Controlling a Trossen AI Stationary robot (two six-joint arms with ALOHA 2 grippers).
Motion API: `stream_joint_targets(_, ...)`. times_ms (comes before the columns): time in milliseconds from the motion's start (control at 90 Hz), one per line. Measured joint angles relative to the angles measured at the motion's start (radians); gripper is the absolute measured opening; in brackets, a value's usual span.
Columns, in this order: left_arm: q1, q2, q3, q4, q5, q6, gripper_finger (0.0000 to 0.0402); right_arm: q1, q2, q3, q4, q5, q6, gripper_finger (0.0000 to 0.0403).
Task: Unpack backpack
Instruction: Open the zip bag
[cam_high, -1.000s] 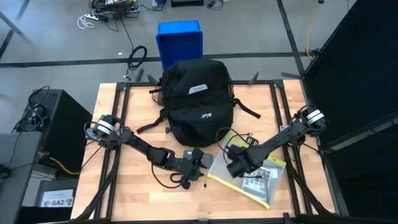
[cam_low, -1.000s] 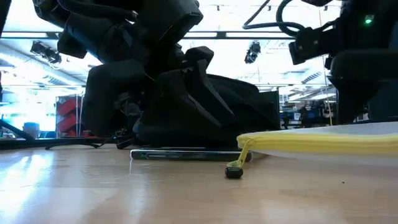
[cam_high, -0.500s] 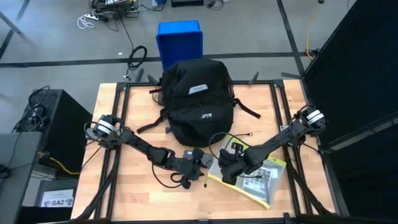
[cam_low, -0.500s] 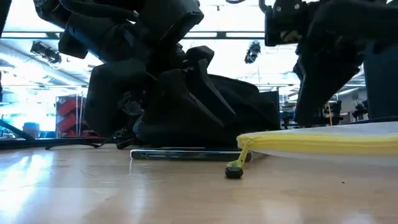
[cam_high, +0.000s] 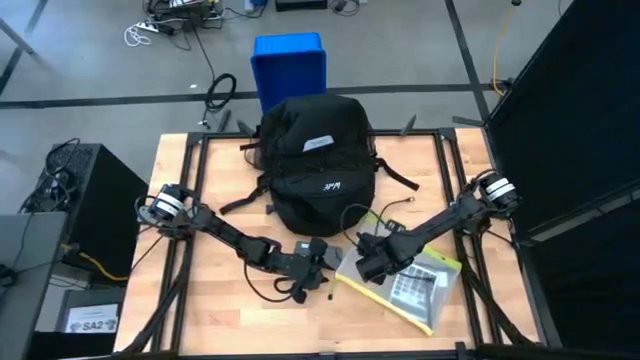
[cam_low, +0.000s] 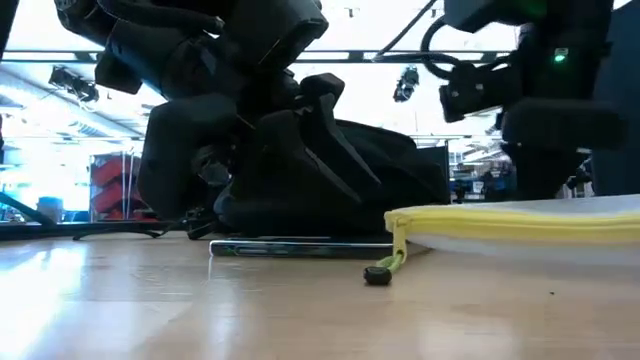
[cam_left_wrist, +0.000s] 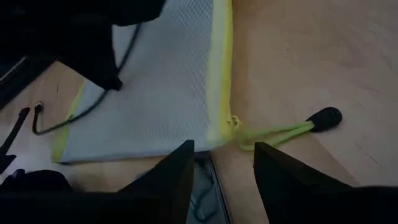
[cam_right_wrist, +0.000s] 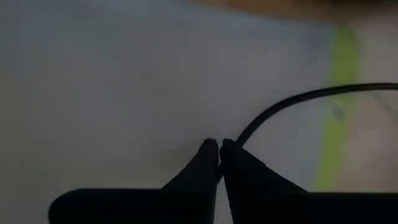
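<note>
Black fabric backpack (cam_high: 318, 165) sitting at the far middle of the wooden worktop (cam_high: 220, 320), straps splayed out to both sides, white label facing up, blue plastic box (cam_high: 290, 65) on the floor just behind it. Nearer the front edge, a grey mesh pouch (cam_high: 405, 290) with yellow-green trim lying flat, its zipper pull cord (cam_left_wrist: 280, 130) trailing off onto the wood with a little black toggle at the end. Right pincer (cam_high: 368, 268) down over the pouch's near-left corner, fingertips (cam_right_wrist: 208, 152) pressed together with a thin black cable (cam_right_wrist: 298, 99) running right past them; can't say for sure whether that cable is actually pinched. Left pincer (cam_high: 322, 270) low on the worktop just beside the pouch's left edge, fingers (cam_left_wrist: 177, 171) spread apart with nothing between them, pointing at the pouch's yellow edge. Also a thin flat dark thing (cam_low: 300, 246) lying on the wood under the left arm, too hard to make out.
</note>
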Motion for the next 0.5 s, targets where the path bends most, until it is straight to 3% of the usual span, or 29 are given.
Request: stream_joint_targets(500,0.0,0.0,0.0,0.0,0.0,0.0,0.0137,0.003,-0.003,0.001,-0.482,-0.003,0.257,0.0003)
